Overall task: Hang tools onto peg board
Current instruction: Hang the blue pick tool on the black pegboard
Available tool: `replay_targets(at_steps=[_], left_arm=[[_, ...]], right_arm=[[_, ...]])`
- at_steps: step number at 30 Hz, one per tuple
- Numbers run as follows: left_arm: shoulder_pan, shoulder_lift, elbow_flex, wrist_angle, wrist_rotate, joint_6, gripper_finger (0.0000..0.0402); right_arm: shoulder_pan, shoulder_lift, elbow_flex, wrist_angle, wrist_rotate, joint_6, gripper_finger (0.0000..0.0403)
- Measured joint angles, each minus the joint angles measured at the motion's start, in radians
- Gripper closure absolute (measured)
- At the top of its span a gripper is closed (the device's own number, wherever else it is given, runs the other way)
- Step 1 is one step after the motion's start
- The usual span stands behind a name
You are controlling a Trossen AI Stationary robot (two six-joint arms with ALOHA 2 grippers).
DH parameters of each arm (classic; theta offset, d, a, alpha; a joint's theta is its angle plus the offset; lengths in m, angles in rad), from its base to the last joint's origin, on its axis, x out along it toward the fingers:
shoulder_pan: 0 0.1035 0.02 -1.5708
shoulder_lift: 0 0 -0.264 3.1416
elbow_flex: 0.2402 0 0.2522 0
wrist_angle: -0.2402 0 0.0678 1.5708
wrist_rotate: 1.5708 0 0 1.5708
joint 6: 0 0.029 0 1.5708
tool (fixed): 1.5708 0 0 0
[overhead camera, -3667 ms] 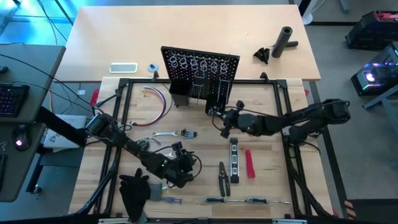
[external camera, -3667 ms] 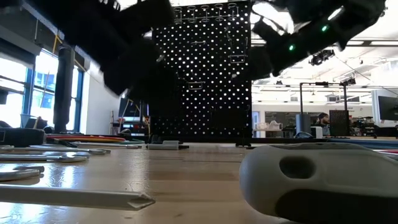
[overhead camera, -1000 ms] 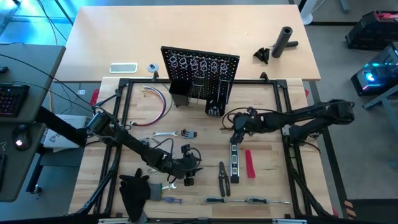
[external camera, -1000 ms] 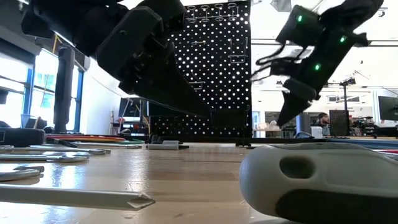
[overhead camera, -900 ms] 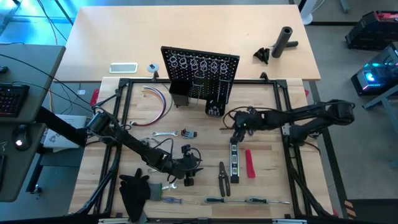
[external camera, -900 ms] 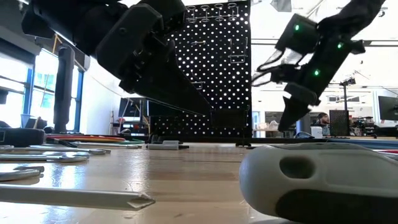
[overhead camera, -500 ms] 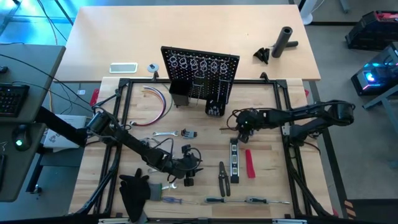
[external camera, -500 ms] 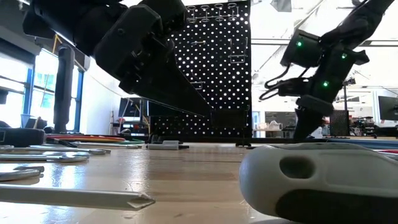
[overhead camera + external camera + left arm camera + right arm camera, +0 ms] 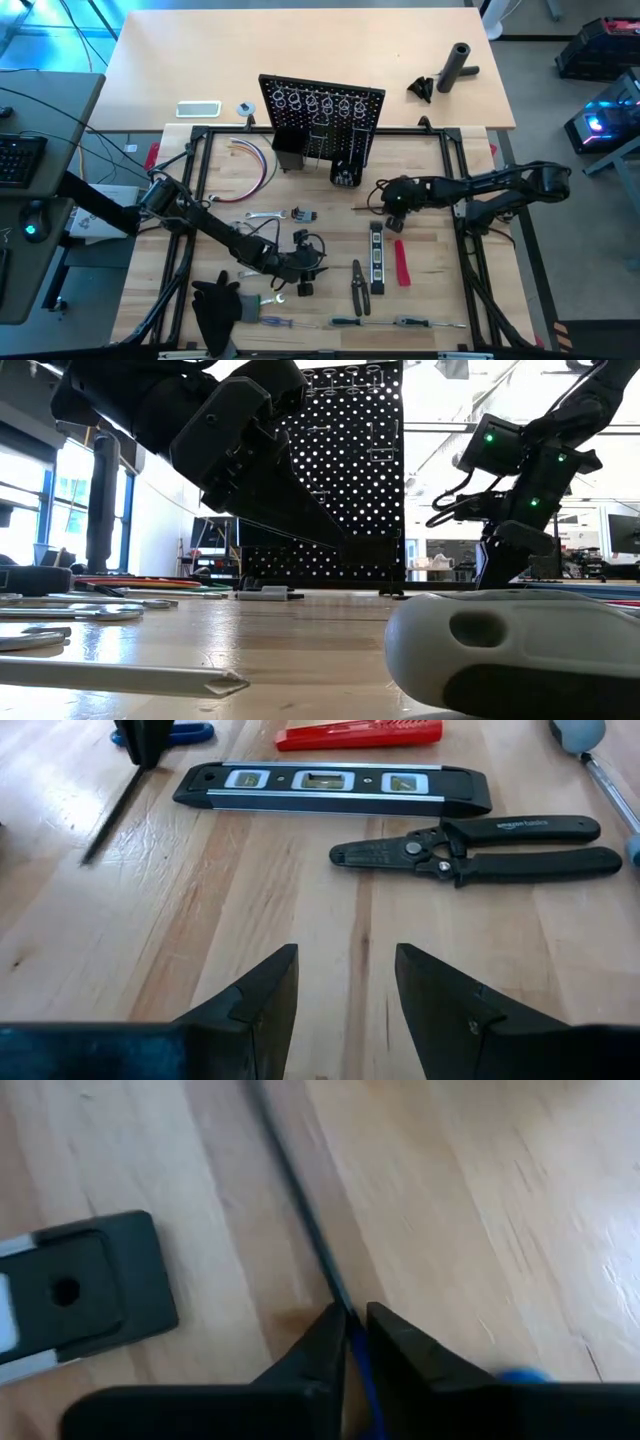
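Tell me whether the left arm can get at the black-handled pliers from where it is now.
Probably yes. The left gripper is open and empty above bare wood, facing the pliers; only bare table lies between. The level sits beyond them.

A robotics lab or workshop in an open-plan hall. A pale wooden table (image 9: 300,60) carries a black metal frame (image 9: 200,135) from which two dark robot arms reach in. At 9 o'clock of the table a side desk holds a keyboard (image 9: 20,160) and loose cables; at 3 o'clock a lit computer case (image 9: 598,120) glows. Level across the table, tall windows (image 9: 45,500) stand on one side, ceiling lights, further benches and a seated person (image 9: 518,553) on the other.
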Motion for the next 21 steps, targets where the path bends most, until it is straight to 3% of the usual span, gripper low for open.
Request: replay_targets(at_steps=[4,21], left_arm=[[0.0,0.0,0.0,0.0,0.0,0.0,0.0238],[0.071,0.0,0.0,0.001,-0.001,0.024,0.0238]], right_arm=[[0.018,0.001,-0.001,0.039,-0.043,-0.027,0.0398],[0.119,0.002,-0.002,0.125,-0.003,-0.096,0.0402]])
